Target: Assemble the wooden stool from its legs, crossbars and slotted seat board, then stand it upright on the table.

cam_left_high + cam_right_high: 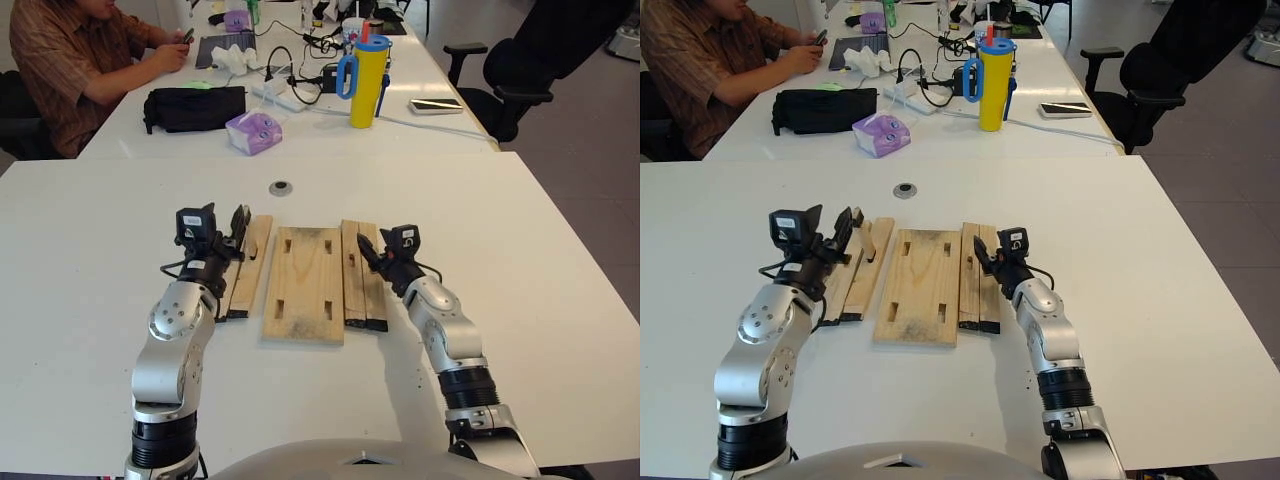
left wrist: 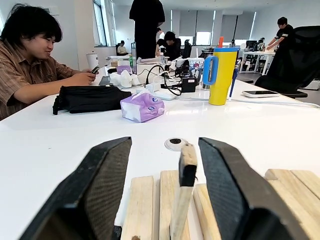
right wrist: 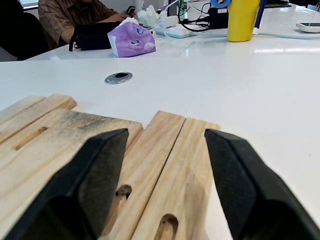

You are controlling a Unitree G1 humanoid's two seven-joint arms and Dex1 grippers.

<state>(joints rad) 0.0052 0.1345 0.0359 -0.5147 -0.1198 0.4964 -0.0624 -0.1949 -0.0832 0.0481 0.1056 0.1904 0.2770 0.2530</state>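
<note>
One crossbar stands joined to a leg; the other parts lie flat and unjoined, I think so that I can take one piece at a time. My right gripper (image 3: 165,134) hangs low over the two wooden pieces (image 3: 170,150) just right of the seat board (image 1: 303,285), its jaws wide apart and gripping nothing. My left gripper (image 2: 165,146) is left of the seat board, over the other sticks (image 2: 137,210). Its jaws are also wide apart, and one thin stick (image 2: 181,205) stands tilted between them, not clamped as far as I see.
</note>
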